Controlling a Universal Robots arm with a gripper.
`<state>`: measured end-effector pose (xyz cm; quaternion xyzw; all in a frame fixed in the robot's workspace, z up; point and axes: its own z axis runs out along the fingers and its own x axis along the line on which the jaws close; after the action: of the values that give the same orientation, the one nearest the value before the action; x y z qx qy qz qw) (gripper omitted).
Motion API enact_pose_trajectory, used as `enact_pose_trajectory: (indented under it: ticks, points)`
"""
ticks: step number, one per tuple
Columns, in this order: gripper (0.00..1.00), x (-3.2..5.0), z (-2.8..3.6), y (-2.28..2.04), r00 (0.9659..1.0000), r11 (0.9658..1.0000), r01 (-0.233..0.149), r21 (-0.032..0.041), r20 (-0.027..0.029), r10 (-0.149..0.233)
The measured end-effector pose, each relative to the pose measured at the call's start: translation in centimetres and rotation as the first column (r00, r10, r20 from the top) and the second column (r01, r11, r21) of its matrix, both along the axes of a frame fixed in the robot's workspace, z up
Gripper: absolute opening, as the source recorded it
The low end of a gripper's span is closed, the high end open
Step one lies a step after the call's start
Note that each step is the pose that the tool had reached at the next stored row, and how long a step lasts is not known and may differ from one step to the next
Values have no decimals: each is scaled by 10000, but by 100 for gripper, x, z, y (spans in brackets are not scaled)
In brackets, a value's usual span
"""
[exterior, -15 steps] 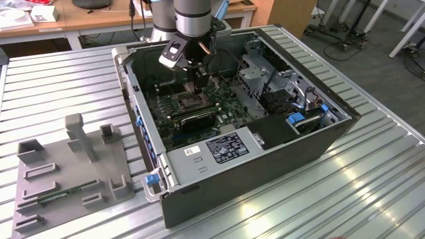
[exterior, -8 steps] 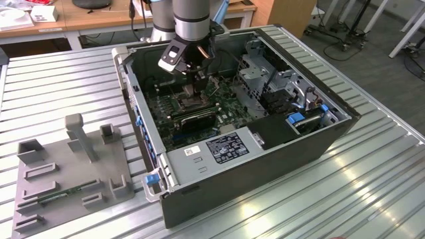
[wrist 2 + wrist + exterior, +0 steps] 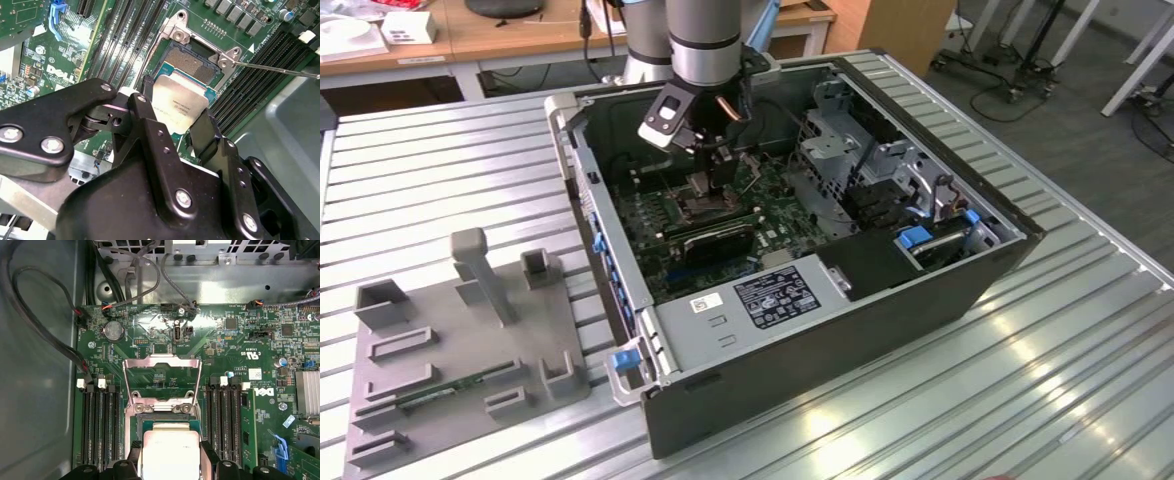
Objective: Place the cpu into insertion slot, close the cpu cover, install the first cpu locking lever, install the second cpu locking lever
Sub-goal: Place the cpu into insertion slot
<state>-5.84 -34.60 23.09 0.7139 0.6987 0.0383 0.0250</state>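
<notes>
Silvery square cpu is held tilted just over dark slot, not seated flat. Cover, thin metal frame w/ window, is swung open.

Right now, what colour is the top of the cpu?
The cpu has a dull silvery-tan metal top; the second wrist view shows it best.

An open computer case lies on a ribbed metal table beside a grey fixture tray.
</notes>
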Motion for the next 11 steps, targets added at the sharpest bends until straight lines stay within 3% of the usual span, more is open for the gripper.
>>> enact_pose_trajectory:
  ticks: [11]
  points:
    - [54,0,-2,0,9999,9999,-108,1,1,108]
